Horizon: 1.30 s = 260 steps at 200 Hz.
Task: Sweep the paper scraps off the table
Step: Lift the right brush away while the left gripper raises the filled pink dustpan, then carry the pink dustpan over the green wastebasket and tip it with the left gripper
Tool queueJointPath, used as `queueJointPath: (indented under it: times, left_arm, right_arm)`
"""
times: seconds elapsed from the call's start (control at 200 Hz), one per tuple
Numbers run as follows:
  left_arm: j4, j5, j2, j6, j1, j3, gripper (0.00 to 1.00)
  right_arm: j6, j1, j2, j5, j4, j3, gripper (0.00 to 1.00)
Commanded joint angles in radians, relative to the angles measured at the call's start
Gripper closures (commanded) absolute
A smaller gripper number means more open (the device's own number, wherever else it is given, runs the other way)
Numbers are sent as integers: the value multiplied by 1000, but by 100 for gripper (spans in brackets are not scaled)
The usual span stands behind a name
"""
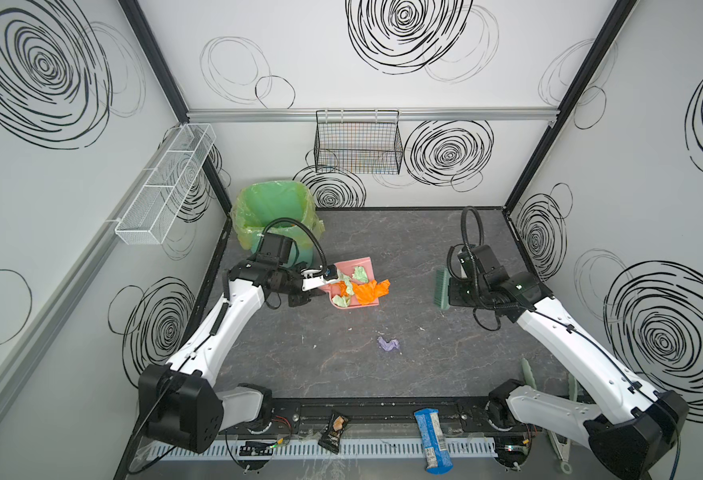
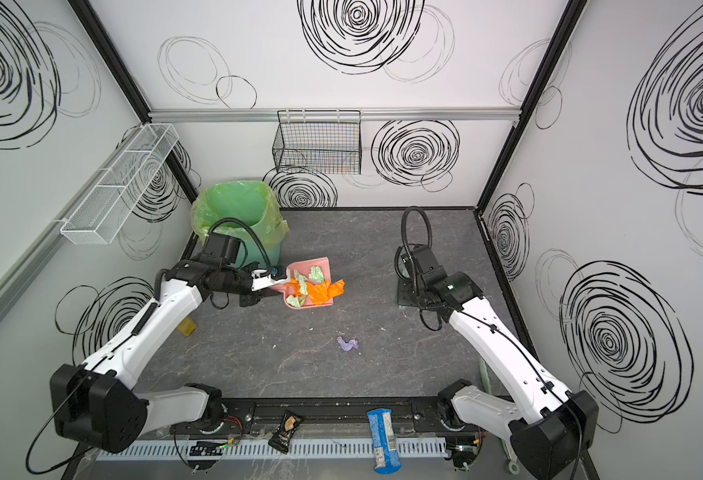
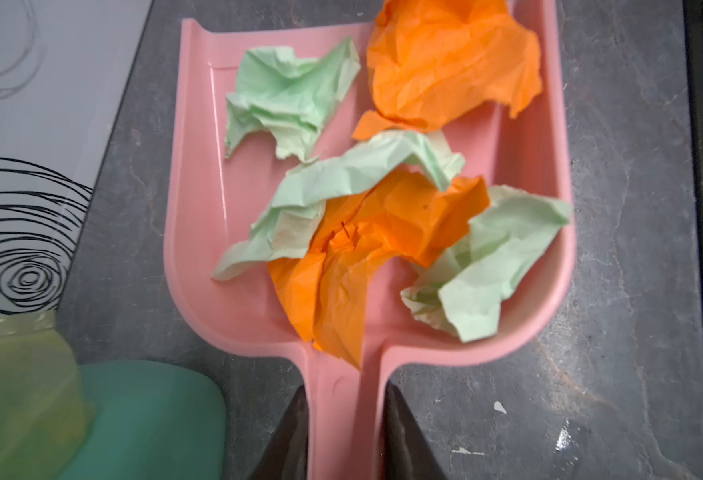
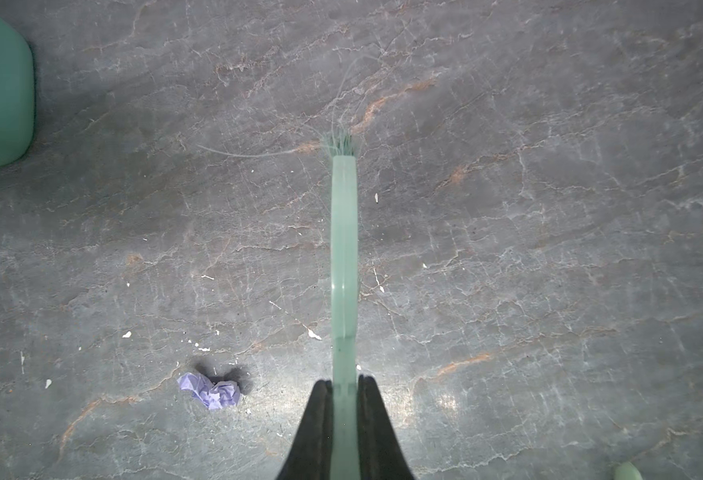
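Pink dustpan (image 3: pixel 192 208) carries orange and pale green paper scraps (image 3: pixel 383 232), and I see my left pincer (image 3: pixel 343 390) clamped on its handle. My right pincer (image 4: pixel 344 380) is closed tight around the green brush (image 4: pixel 344 249). One lavender scrap (image 1: pixel 388 344) lies on the table (image 1: pixel 341 374), at five o'clock from the dustpan, well apart.

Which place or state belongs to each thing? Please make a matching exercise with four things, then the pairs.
Things: 1 dustpan; 2 brush; 3 lavender scrap; 4 bin.
States: A loose on the table; B gripped by the right hand; C standing in a back corner; D gripped by the left hand, carrying orange and green scraps.
Pairs: 1-D, 2-B, 3-A, 4-C.
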Motion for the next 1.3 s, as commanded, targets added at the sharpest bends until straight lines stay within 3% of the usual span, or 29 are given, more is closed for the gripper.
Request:
queueJointPath:
  times: [0.0,0.32,0.72,0.976,1.296]
  left_arm:
    - [-135,64,-36,41,23,71,100]
    - [-406,196,28,178,194,322,100]
    - [-590,206,263,315,400,651,100]
    - [-591,122,415,330,503,864,100]
    - [-591,-9,658,308,604,1276,100]
  right_arm:
    - [-20,-6,-15,-15,59,-9,100]
    - [-30,-8,-12,-49,103,-47,100]
    - [-35,-8,-26,-66,123,-86,100]
    - [-33,-8,-38,-70,128,-114,100]
    - [-24,-7,-39,-83,152,-149,100]
